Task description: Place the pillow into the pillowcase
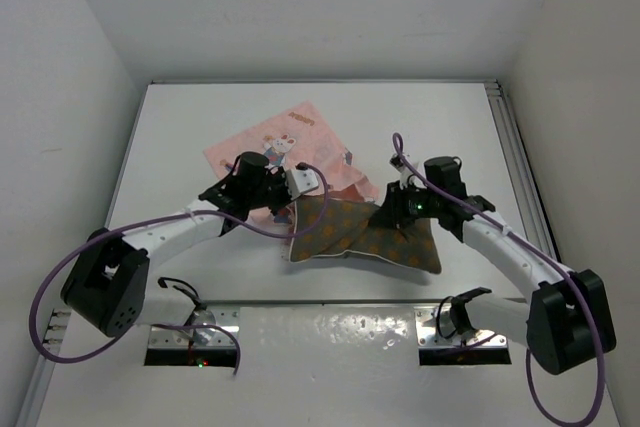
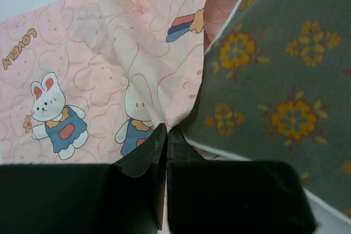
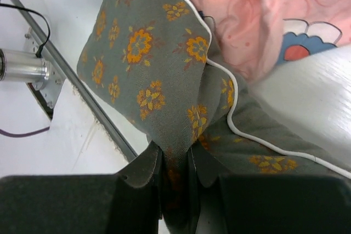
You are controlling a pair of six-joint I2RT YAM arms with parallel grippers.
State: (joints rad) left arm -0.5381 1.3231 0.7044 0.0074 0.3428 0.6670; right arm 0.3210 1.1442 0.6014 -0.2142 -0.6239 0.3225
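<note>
Limp-looking pillowcase [image 2: 98, 53] edge pinched by left claw [image 2: 166, 135], soft pillow [image 3: 148, 53] edge pinched by right claw [image 3: 175, 160].

Pillowcase [image 2: 98, 64]: word "LOVELY", brown-orange capitals, far left edge of left wrist frame, upside down and slanted. Top view: small reddish print near pillowcase's upper corner, too small to read. Nothing else legible.
</note>
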